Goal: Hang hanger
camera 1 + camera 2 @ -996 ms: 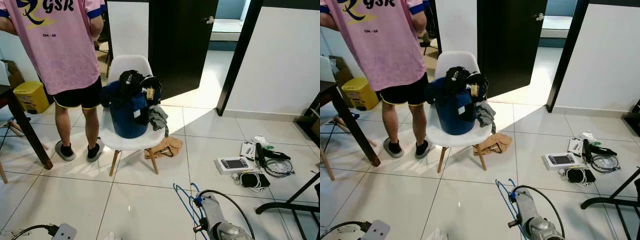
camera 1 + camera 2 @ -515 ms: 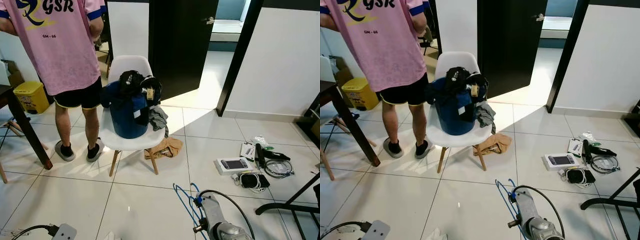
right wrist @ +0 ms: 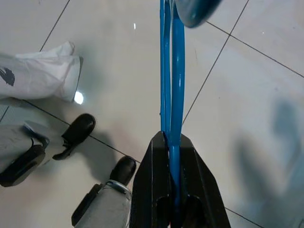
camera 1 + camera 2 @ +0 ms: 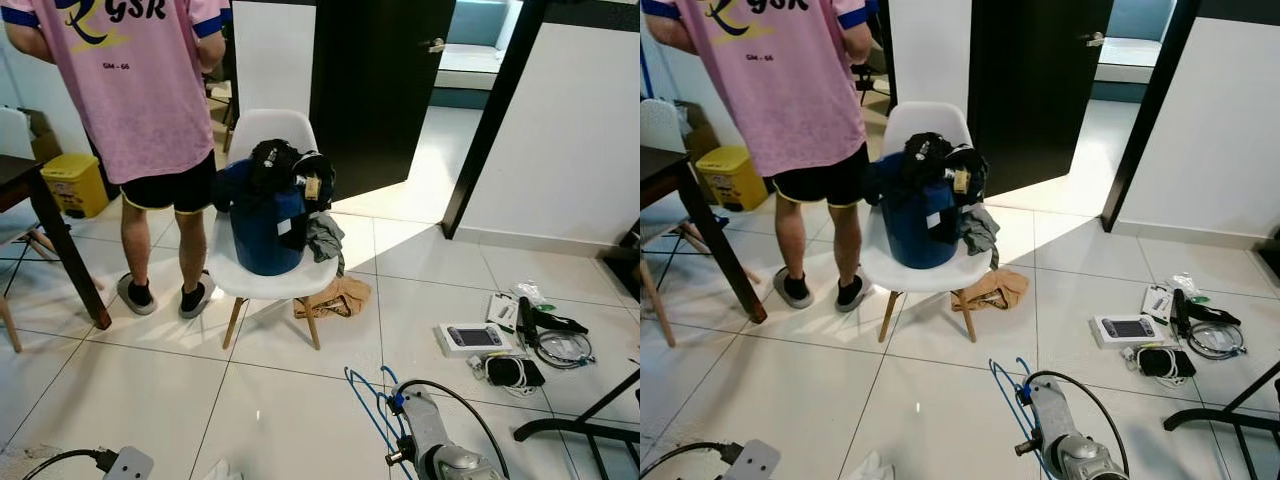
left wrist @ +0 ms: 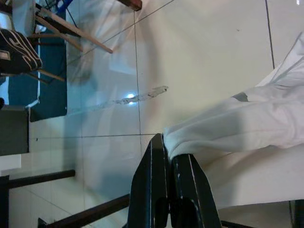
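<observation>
Your right gripper is clamped on the blue hanger, well above the near tiled floor, its jaws pressed tight on the wire. Your left gripper pinches a white cloth, jaws closed on its edge. Farther off, a white chair carries a blue bucket heaped with dark clothes, and a person in a pink shirt stands to its left.

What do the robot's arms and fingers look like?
The right arm is silver metal, with a rounded joint and a black cable looping over it. The left arm has a pale grey block with a black cable plugged in. Each gripper has two long, flat black fingers, seen on the left gripper and the right gripper.
</observation>
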